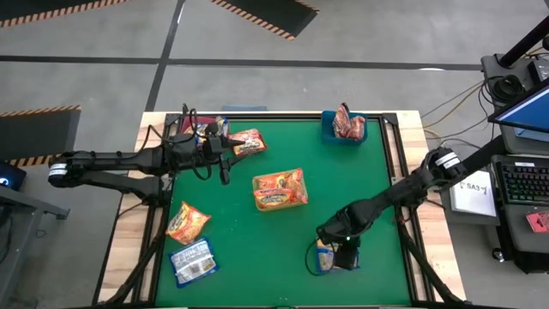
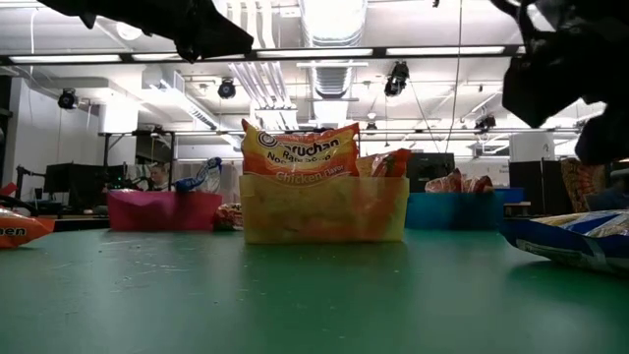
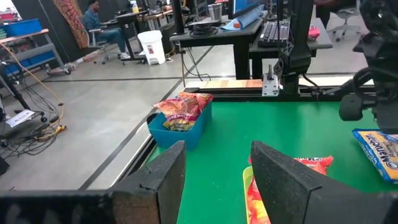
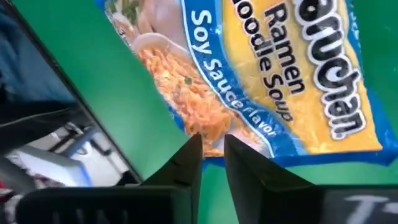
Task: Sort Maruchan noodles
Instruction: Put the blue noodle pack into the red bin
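Nearest the table's front edge, forward of the yellow bin [image 1: 279, 204] and on the right arm's side, lies one blue-and-yellow soy sauce packet [image 4: 292, 74]. The right gripper [image 1: 340, 255] is down at this packet's edge. Whether it has a grip on the packet cannot be told.

Also forward of the yellow bin, on the left arm's side, one blue-and-silver packet [image 1: 193, 262] lies flat. The near orange packet [image 1: 187, 223] lies just beyond it, closer to the bin.

The yellow bin stands mid-mat with orange chicken packets [image 2: 300, 152] upright in it. Their number cannot be counted.

Behind the yellow bin, toward the left arm's side, the far orange packet [image 1: 249, 142] lies loose, which makes four loose packets in all. The left gripper [image 3: 217, 155] hovers beside that packet, released and empty, its fingers [image 3: 168, 168] spread apart.

Farthest back stand two more bins, three in total. The red bin [image 2: 162, 210] is behind and to the left of the yellow bin, and a blue-and-silver packet end [image 2: 201, 175] pokes out of it. The blue bin [image 1: 330, 130] is behind and to the right, holding red packets [image 1: 347, 122].
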`<state>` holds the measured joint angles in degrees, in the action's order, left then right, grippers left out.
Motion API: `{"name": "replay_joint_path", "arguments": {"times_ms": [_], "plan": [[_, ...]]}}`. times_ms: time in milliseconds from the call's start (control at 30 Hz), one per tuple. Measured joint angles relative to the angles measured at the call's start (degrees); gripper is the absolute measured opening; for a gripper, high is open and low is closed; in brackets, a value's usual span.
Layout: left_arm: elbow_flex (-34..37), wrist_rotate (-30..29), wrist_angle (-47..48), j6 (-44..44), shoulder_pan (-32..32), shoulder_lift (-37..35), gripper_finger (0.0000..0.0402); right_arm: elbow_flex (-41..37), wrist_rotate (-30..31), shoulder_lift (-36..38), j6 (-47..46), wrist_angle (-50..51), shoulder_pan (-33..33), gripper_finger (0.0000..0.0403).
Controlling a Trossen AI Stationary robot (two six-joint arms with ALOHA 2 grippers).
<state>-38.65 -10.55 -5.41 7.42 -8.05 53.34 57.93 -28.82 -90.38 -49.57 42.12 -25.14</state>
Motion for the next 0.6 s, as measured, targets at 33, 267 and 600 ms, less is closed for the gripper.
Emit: {"name": "replay_joint_path", "arguments": {"times_ms": [33, 267, 600], "plan": [[0.02, 0.00, -0.17, 0.00, 0.00, -0.02, 0.0164, 0.00, 1.20, -0.25, 0.30, -0.01, -0.34, 0.0051], [0.00, 0.01, -1.68, -0.66, 0.01, -0.02, 0.0164, 0.08, 2.82, -0.82, -0.35, -0.71, -1.74, 0.0069], [0.00, 0.17, -1.70, -0.96, 0.01, 0.00, 0.0164, 3.25, 4.86, -0.82, 4.65, -0.45, -1.61, 0.0215]]}}
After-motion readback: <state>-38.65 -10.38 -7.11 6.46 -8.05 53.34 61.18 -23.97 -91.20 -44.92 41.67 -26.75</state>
